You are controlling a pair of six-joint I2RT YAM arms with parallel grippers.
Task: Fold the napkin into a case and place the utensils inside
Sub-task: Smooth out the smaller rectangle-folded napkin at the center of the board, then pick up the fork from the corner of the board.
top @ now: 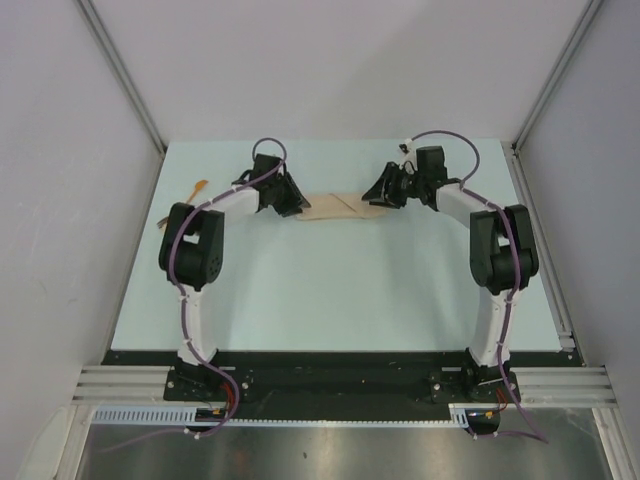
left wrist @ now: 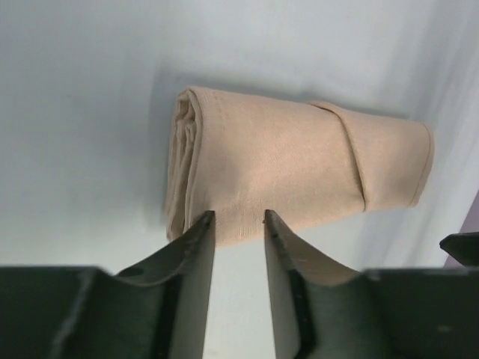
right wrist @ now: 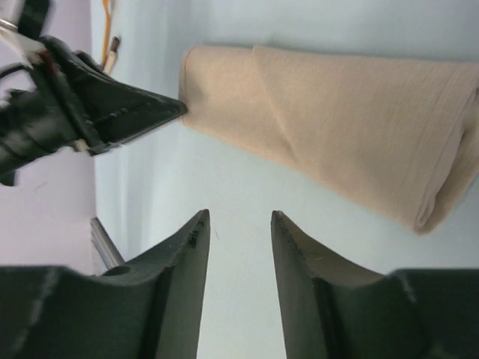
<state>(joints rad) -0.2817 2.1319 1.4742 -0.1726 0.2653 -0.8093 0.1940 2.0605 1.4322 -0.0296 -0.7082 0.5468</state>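
Folded beige-tan cloth case [top: 335,205] lies free on the pale table [top: 330,290], both arms' jaws parted and empty, awaiting the small wooden utensils [top: 197,187].

Bright, even, diffuse light falls from above. In the overhead view the pale table [top: 330,300] is uniformly lit around the napkin [top: 336,205], with hardly any shadow. Well to the near side of the napkin, a metal sheet [top: 330,450] gives a dull, streaky sheen. In both wrist views the napkin's weave is blurred. The left wrist view shows a soft grey shadow on the table just beyond the napkin. The left tool [left wrist: 236,221] and the right tool [right wrist: 239,217], nearer the lens than the napkin, are dark, underexposed and slightly soft.
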